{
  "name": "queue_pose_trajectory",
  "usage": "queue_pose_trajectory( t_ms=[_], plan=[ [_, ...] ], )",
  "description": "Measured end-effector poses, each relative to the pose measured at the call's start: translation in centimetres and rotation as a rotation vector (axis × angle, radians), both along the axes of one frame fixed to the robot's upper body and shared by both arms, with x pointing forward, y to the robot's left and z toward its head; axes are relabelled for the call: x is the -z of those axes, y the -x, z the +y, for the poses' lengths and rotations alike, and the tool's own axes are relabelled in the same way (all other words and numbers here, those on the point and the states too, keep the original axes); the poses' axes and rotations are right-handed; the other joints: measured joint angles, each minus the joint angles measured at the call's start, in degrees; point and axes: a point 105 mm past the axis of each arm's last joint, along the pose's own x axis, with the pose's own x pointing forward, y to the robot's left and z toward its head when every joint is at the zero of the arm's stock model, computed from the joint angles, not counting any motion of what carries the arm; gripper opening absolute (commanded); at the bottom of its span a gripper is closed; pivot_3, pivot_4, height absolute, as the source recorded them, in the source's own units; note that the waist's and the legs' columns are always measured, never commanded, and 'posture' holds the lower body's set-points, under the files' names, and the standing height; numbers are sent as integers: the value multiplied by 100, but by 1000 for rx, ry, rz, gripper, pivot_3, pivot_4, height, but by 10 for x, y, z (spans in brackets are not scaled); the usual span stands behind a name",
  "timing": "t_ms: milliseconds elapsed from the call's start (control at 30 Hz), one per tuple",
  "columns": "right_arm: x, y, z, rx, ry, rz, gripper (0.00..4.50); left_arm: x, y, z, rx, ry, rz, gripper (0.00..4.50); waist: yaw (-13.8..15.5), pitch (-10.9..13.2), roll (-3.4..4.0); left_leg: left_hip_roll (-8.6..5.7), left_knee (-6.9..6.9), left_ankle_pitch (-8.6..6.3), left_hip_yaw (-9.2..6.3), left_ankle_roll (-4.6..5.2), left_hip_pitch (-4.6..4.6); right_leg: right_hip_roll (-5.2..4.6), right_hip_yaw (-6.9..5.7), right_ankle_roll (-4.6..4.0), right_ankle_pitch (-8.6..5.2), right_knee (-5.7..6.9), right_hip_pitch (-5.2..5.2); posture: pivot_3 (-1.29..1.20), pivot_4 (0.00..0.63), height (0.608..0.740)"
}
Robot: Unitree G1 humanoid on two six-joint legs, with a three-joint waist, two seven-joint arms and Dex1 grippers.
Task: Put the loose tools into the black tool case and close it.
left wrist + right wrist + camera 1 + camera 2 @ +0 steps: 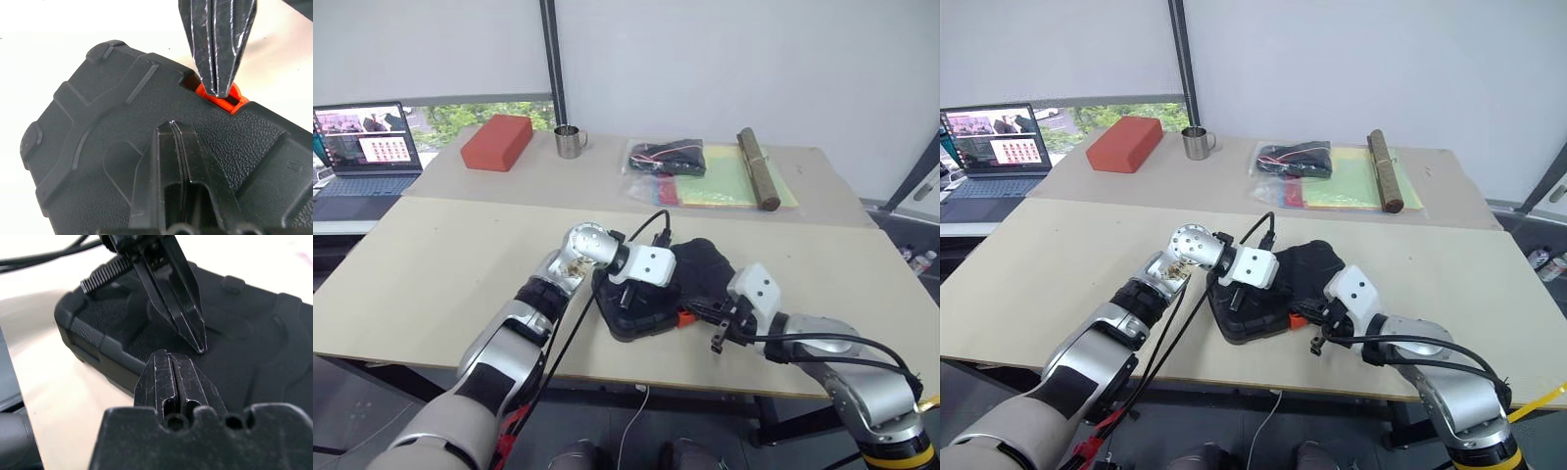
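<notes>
Near the tabletop's front edge: closed black tool case; left gripper on its lid, right gripper at orange latch, both sets of fingers pressed together.

Case shut; R gripper tip on orange latch.

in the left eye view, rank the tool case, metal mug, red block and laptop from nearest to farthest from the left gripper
1. Black tool case: closed, directly under the shut left gripper.
2. Metal mug: on the far table, back and to the left.
3. Red block: far table, left of the mug.
4. Laptop: at the far left edge, farthest off.
</notes>
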Motion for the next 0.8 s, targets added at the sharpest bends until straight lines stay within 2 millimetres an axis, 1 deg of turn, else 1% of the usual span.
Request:
queue_pose_trajectory(
  t_ms=[33, 100, 133, 167, 200, 233, 300, 333, 367, 400, 433, 467, 500, 533, 567, 633, 667, 700, 767, 800],
  plan=[
    [0, 2, 0, -4, -18, 15, 0, 0, -1, 0, -5, 0, 5, 38, 0, -1, -1, 0, 0, 0, 0, 0, 0, 0, 0, -3, 2, 0, 0, 0, 150, 736],
    [-6, 6, -4, -4, -61, 35, 582, -3, -4, 2, -37, 17, 39, 550, -3, -2, 0, 0, 1, 0, 0, 3, -8, -1, 0, -1, 1, 0, 3, 0, 150, 736],
    [-10, 9, -8, -4, -68, 39, 813, -4, -5, 5, -69, 41, 92, 781, -3, -2, -1, 0, 1, 4, 0, 12, -14, -1, 0, 1, 0, 0, 3, 0, 150, 736],
    [-12, 13, -16, -5, -59, 51, 1154, -4, -8, 13, -115, 66, 162, 1125, -17, -1, -1, 0, 1, 16, 0, 32, -20, 1, 0, 14, -8, 0, -4, 0, 150, 736],
    [-13, 15, -22, 2, -50, 58, 1434, -5, -10, 20, -145, 75, 203, 1448, -22, 0, -3, 1, 0, 17, 0, 32, -20, 2, 0, 22, -13, 0, -5, 0, 150, 736],
    [-15, 18, -29, 5, -44, 64, 1847, -7, -12, 30, -178, 86, 248, 1861, -36, 1, -4, 1, -1, 16, 0, 31, -22, 4, 0, 22, -14, 1, -7, 0, 150, 736],
    [-21, 30, -46, -23, -15, 95, 2544, -15, -11, 65, -259, 111, 337, 2556, -98, 10, 11, 0, -7, 14, 0, 23, -27, 8, 4, 11, -10, 3, -16, 0, 150, 736],
    [-25, 33, -55, -18, 2, 100, 2795, -15, -11, 88, -313, 111, 381, 2863, -136, 11, 12, 3, -9, 17, 0, 16, -23, 15, 5, -6, -5, 6, -13, 0, 150, 736],
    [-31, 34, -62, -22, 5, 99, 3159, -19, -8, 104, -352, 124, 418, 3231, -150, 14, 9, 7, -8, 17, 0, 11, -21, 20, 5, -21, 1, 6, -13, 0, 150, 736],
    [-40, 39, -74, -41, 23, 112, 3554, -23, 4, 132, -398, 123, 483, 3646, -172, 37, 24, 6, -10, 17, 0, 9, -26, 22, 9, -23, 1, 6, -20, 0, 150, 736],
    [-43, 39, -78, -39, 26, 117, 3875, -25, 8, 141, -414, 125, 503, 4008, -169, 48, 26, 6, -11, 17, 0, 9, -26, 23, 9, -23, 0, 7, -21, 0, 150, 736],
    [-49, 41, -86, -43, 34, 126, 4198, -30, 16, 159, -454, 132, 544, 4380, -161, 61, 26, 7, -9, 18, -3, 7, -31, 25, 8, -21, -4, 7, -23, 0, 150, 736],
    [-55, 43, -92, -52, 40, 135, 4444, -35, 23, 172, -486, 143, 575, 4482, -145, 76, 29, 6, -9, 18, -5, 7, -34, 24, 8, -20, -5, 6, -24, 0, 150, 736],
    [-63, 49, -103, -70, 58, 165, 4444, -46, 37, 196, -549, 158, 622, 4482, -139, 114, 35, 5, -9, 18, -6, 7, -44, 20, 10, -18, -6, 3, -32, 0, 150, 736],
    [-70, 50, -112, -69, 55, 173, 4444, -58, 44, 210, -598, 185, 634, 4482, -108, 120, 29, 4, -3, 18, -15, 7, -49, 19, 4, -11, -10, 2, -31, 0, 150, 736],
    [-78, 54, -117, -95, 52, 182, 4444, -74, 55, 220, -625, 200, 630, 4482, -18, 124, 34, -8, -2, 14, -26, 10, -50, 6, -1, 25, -31, -6, -21, 0, 150, 736],
    [-81, 54, -119, -107, 54, 191, 4444, -77, 64, 225, -644, 200, 634, 4482, 7, 129, 41, -11, -3, -6, -28, -14, -50, 0, -2, 38, -39, -12, -21, 0, 150, 736],
    [-84, 54, -124, -116, 62, 199, 4444, -76, 73, 234, -682, 195, 648, 4482, 11, 135, 51, -17, -4, -16, -29, -24, -49, -7, 0, 40, -39, -15, -16, 0, 150, 736],
    [-84, 52, -131, -108, 62, 194, 4444, -71, 78, 240, -722, 215, 665, 4482, 50, 138, 53, -24, -3, -19, -42, -27, -46, -11, -4, 50, -46, -17, -20, 0, 150, 736],
    [-83, 51, -132, -112, 71, 187, 4444, -67, 80, 241, -734, 213, 669, 4482, 62, 140, 55, -24, -4, -22, -43, -33, -48, -11, -4, 51, -46, -21, -19, 0, 150, 736]
  ],
)
